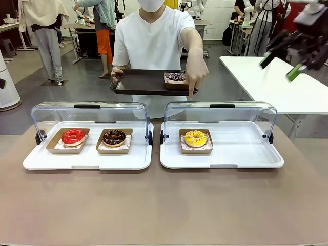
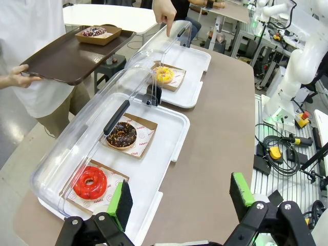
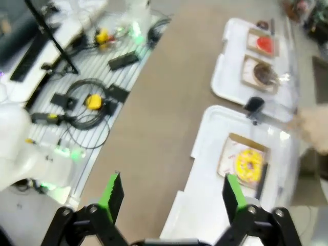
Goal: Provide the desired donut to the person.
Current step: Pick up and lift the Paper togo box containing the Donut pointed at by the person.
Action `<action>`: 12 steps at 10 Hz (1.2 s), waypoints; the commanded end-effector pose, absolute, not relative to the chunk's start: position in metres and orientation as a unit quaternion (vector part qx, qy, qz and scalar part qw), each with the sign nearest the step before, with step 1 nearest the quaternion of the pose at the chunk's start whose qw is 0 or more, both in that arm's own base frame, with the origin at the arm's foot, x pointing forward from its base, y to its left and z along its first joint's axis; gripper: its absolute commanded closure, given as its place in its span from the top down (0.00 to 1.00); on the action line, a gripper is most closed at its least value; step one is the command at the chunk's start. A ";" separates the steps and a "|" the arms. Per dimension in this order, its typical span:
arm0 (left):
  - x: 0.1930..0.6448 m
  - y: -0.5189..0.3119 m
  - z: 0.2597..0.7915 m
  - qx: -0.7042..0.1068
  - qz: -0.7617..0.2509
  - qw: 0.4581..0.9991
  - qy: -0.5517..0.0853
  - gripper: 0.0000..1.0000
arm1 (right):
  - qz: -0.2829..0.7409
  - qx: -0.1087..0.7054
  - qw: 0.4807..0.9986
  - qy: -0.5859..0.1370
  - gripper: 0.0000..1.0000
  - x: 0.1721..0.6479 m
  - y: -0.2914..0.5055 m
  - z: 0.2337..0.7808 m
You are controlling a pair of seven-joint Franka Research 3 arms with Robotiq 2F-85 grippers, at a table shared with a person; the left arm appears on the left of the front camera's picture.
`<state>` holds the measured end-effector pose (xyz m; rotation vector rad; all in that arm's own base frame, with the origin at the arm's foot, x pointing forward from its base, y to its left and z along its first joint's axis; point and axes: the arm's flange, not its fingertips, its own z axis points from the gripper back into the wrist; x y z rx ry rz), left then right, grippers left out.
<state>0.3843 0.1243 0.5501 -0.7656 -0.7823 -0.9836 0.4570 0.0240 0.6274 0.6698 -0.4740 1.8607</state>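
The person's hand [image 1: 197, 72] points at the yellow donut [image 1: 195, 138] in the right-hand white case [image 1: 266, 159] on the bench; my right fingers [image 1: 296, 72] hang wide open and empty, high off to the side; left fingers [image 2: 241, 188] likewise open; I'd come in low and pinch the paper boat's [image 1: 207, 149] rim, not the icing.

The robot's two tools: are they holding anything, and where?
No, nothing. The left tool and the right tool both stand open and empty. Only the person's hand holds something: the brown tray, gripped at one end.
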 end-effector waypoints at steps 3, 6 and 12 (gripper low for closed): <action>0.384 0.125 0.551 -0.353 -0.448 0.737 -0.363 1.00 | 0.784 0.133 0.593 -0.128 1.00 0.441 0.113 0.570; 0.384 0.125 0.551 -0.353 -0.448 0.737 -0.363 1.00 | 0.752 0.050 0.653 -0.079 1.00 0.444 0.138 0.533; 0.384 0.125 0.551 -0.353 -0.448 0.737 -0.363 1.00 | 0.755 0.055 0.648 -0.078 1.00 0.448 0.138 0.523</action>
